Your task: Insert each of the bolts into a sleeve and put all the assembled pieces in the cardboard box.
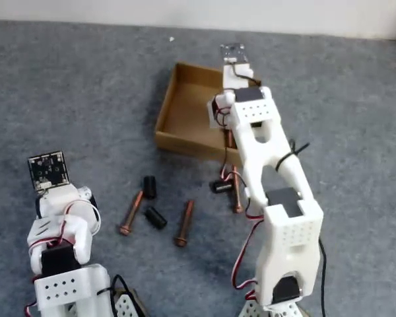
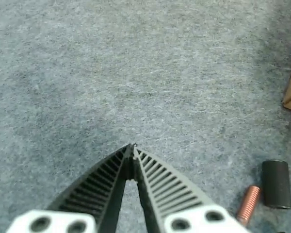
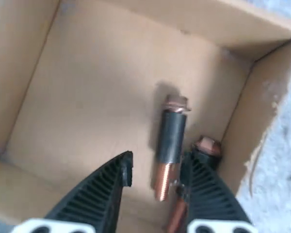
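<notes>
Left claw (image 2: 133,148) shut on nothing, lower left over fuzzy grey bench (image 1: 86,99), open room ahead. Mid-frame: threaded copper bolts (image 1: 131,212) and black cylindrical sleeves (image 1: 156,217) lie loose. Top centre: right claw (image 3: 157,162) spread inside cardboard box (image 1: 185,112), over sleeved bolt (image 3: 170,138) near corner wall.

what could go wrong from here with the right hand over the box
1. The right hand is open over the assembled piece in the cardboard box. Lifting out could snag it or the second bolt beside one finger.
2. A sleeve and a bolt lie under that arm. Its cables might drag them when it pulls back.
</notes>
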Action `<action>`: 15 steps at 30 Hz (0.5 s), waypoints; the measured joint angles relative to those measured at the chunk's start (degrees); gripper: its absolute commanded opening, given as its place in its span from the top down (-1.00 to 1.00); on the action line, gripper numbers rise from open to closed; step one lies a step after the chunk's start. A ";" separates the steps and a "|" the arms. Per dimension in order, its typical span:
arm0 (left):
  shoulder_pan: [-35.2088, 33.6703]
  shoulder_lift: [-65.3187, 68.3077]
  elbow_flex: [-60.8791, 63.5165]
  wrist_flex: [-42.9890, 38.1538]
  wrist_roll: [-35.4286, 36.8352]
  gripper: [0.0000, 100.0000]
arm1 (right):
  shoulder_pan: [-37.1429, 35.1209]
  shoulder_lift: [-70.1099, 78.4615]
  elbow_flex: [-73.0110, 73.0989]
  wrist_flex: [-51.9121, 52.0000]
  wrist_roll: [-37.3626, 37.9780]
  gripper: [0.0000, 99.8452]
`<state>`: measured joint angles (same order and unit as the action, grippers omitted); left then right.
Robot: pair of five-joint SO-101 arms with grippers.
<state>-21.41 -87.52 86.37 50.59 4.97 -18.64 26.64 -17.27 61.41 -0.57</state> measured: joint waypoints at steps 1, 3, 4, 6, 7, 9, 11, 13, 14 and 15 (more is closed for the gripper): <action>0.00 0.00 0.00 0.00 0.00 0.96 | -0.09 -0.62 -0.79 1.85 0.00 0.71; -0.35 0.00 0.00 0.00 0.00 0.96 | -0.09 -2.20 -2.29 5.98 0.00 0.71; -1.05 0.00 0.00 0.00 0.00 0.96 | -0.09 -3.25 -2.99 7.91 0.00 0.71; -2.37 0.00 0.00 0.00 0.00 0.96 | -0.62 -5.63 -3.87 12.31 0.00 0.71; -3.08 0.00 0.00 0.00 0.62 0.96 | -1.23 -6.59 -3.96 14.33 0.00 0.71; -4.57 0.00 0.00 0.00 2.64 0.96 | -3.43 -8.35 -4.04 17.67 -0.18 0.71; -6.07 0.00 0.00 -0.18 4.84 0.96 | -5.89 -9.93 -4.04 20.40 -0.35 0.71; -7.74 0.00 0.00 -0.44 6.15 0.96 | -8.70 -11.16 -4.04 22.15 -0.35 0.71; -8.35 0.00 0.00 -0.53 6.42 0.96 | -10.37 -11.43 -4.04 22.95 -0.35 0.71; -8.88 0.00 0.00 -0.62 6.59 0.96 | -12.22 -11.69 -4.04 23.74 -0.53 0.71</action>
<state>-30.29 -87.52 86.37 49.98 11.56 -30.86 14.95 -21.32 85.14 -1.10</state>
